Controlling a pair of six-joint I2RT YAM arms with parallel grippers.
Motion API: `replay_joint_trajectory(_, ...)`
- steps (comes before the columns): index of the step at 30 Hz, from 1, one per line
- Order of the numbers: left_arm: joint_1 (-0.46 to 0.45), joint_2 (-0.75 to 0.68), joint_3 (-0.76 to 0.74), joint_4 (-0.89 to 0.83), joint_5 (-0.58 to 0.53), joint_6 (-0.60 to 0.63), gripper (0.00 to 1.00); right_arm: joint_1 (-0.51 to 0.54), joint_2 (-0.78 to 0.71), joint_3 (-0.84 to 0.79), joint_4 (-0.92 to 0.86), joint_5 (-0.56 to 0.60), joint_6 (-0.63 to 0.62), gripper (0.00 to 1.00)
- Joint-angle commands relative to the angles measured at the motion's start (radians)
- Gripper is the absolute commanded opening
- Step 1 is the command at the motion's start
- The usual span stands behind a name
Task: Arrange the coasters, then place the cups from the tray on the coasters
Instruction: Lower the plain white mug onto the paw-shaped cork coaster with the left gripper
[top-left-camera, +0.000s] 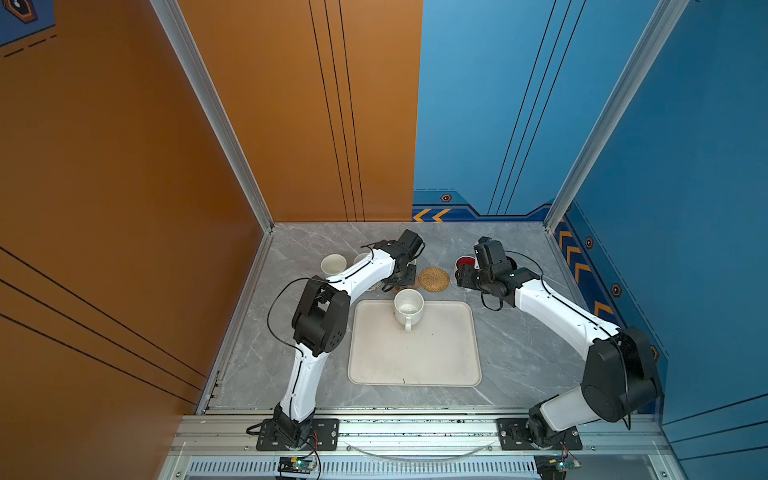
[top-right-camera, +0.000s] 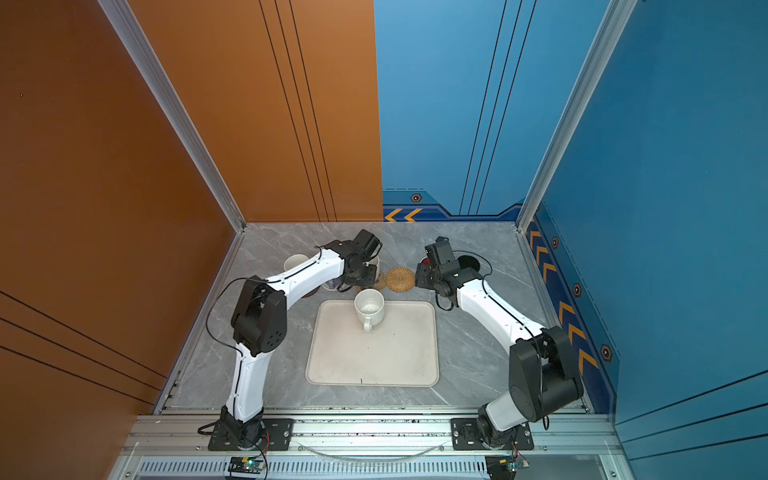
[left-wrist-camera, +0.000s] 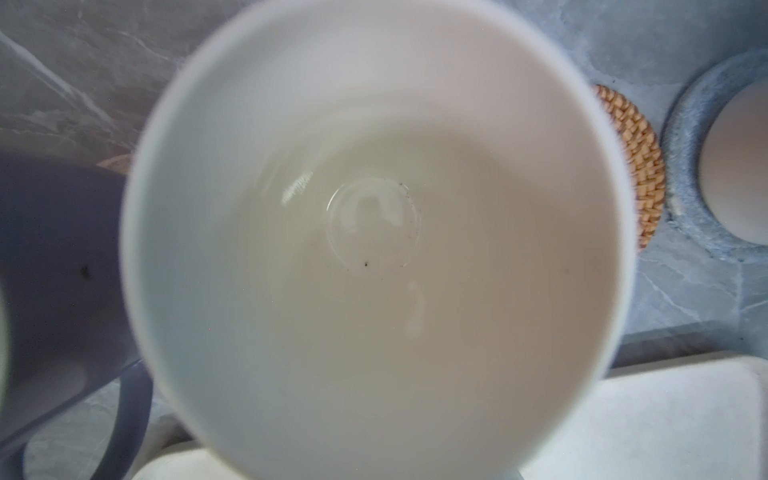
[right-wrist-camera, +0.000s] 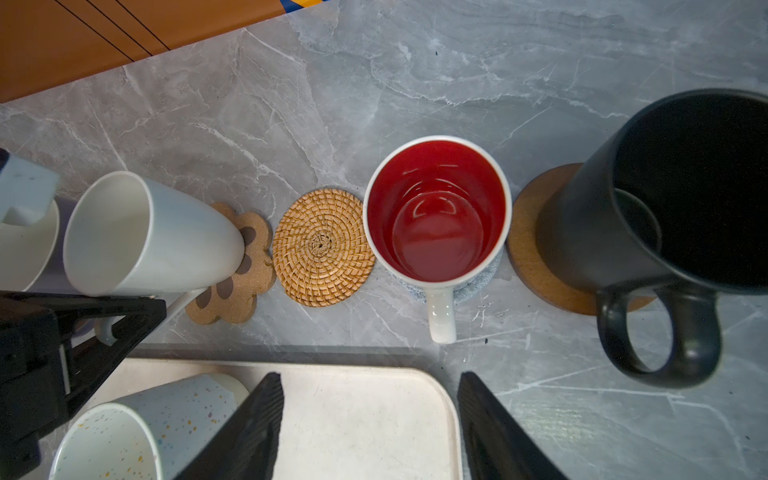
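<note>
My left gripper (top-left-camera: 405, 276) is shut on the handle side of a pale whitish cup (right-wrist-camera: 145, 237), whose base sits on the paw-shaped brown coaster (right-wrist-camera: 241, 270). That cup's inside (left-wrist-camera: 374, 232) fills the left wrist view and hides the jaws there. My right gripper (right-wrist-camera: 370, 415) is open and empty above the far right corner of the cream tray (top-left-camera: 415, 361). One speckled white cup (top-left-camera: 409, 306) stands on the tray's far edge. The tan rattan coaster (top-left-camera: 434, 279) is bare. The red-inside cup (right-wrist-camera: 436, 216) stands on the grey-blue woven coaster (right-wrist-camera: 478, 286), and the black cup (right-wrist-camera: 665, 208) on a brown disc (right-wrist-camera: 536, 249).
A white cup (top-left-camera: 333, 264) stands at the far left of the row. A lilac cup (left-wrist-camera: 62, 249) sits beside the held one, mostly under my left arm. The orange and blue walls close the table's back and sides.
</note>
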Motion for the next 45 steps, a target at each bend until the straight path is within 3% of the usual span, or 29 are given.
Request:
replay_joint_trajectory(1,0.012,0.005,-0.021,0.017,-0.012,-0.006,0.11,-0.007,-0.013,0.014,-0.002,-0.016,0.002,0.65)
replay_joint_trajectory(11,0.011,0.002,-0.017,0.016,-0.018,-0.006,0.15,-0.007,-0.016,0.011,0.002,-0.014,0.003,0.65)
replay_joint_trajectory(32,0.011,-0.019,-0.022,0.016,-0.039,-0.004,0.33,-0.007,-0.01,0.012,0.003,-0.017,0.003,0.65)
replay_joint_trajectory(45,0.007,-0.068,-0.037,0.016,-0.048,0.002,0.37,-0.006,-0.012,0.01,0.006,-0.02,0.003,0.66)
